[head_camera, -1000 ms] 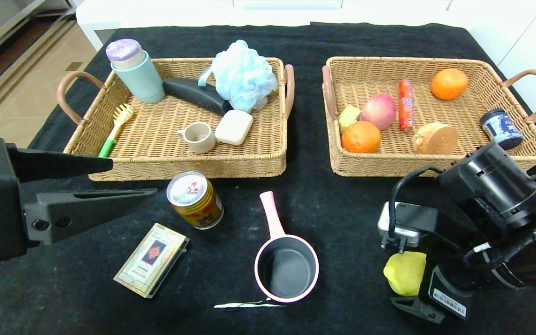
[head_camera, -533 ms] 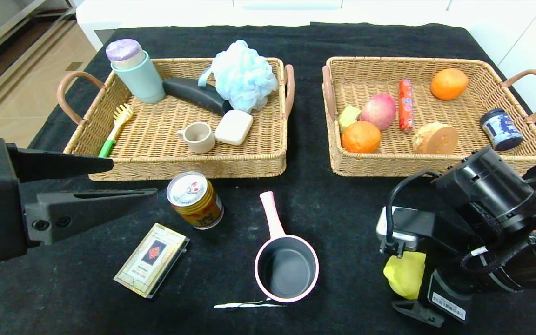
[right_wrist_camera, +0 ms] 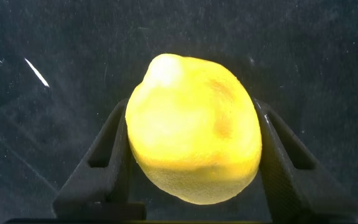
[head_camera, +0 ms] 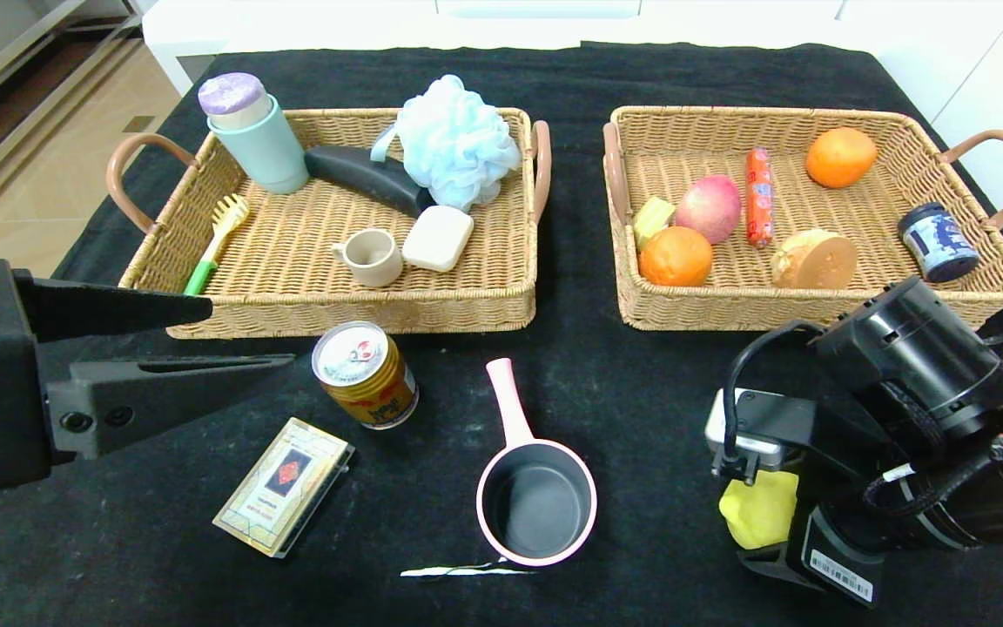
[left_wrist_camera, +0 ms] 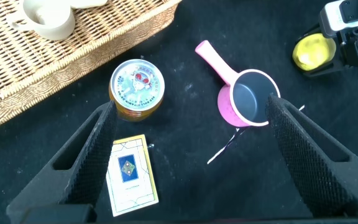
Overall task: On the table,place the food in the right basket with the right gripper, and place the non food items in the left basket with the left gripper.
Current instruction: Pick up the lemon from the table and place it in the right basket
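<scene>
The left hand (head_camera: 245,335) hovers wide open and empty near the bench's (head_camera: 641,392) left edge, above the card box (head_camera: 284,485); the can (head_camera: 366,362) and saucepan (head_camera: 537,498) stand right of it; the right hand (right_wrist_camera: 191,155) presses both fingers against the lemon (right_wrist_camera: 194,127), low on the bench

Two baskets (head_camera: 501,296) (head_camera: 815,309), two oranges (head_camera: 676,255) (head_camera: 840,157), two hands (head_camera: 240,335) (right_wrist_camera: 191,186). One lemon (head_camera: 758,509), one can (head_camera: 366,374), one saucepan (head_camera: 536,496), one card box (head_camera: 284,486), one sausage (head_camera: 759,197), one apple (head_camera: 708,208), one cup (head_camera: 371,256).
</scene>
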Action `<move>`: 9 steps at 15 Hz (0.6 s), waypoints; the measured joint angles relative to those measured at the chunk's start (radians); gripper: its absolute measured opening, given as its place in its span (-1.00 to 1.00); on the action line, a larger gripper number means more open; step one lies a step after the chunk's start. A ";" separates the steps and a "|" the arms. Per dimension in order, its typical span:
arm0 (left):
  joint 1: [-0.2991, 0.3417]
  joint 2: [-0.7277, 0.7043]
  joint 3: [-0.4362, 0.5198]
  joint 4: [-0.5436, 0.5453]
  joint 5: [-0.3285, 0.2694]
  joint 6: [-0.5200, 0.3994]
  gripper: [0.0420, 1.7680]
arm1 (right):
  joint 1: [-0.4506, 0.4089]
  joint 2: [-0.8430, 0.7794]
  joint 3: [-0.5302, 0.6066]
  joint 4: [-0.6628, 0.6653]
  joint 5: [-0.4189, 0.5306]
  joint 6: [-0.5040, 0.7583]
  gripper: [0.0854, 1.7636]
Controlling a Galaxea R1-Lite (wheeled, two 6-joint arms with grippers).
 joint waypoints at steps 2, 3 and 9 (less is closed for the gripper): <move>0.000 0.000 0.000 0.000 0.000 0.000 0.94 | 0.000 0.000 0.000 0.001 0.000 0.000 0.31; 0.000 0.000 0.000 0.000 0.000 0.000 0.94 | 0.000 -0.001 0.001 0.001 0.001 -0.001 0.31; 0.001 0.000 0.000 0.000 0.000 0.000 0.94 | -0.003 -0.004 0.001 0.000 0.008 0.000 0.30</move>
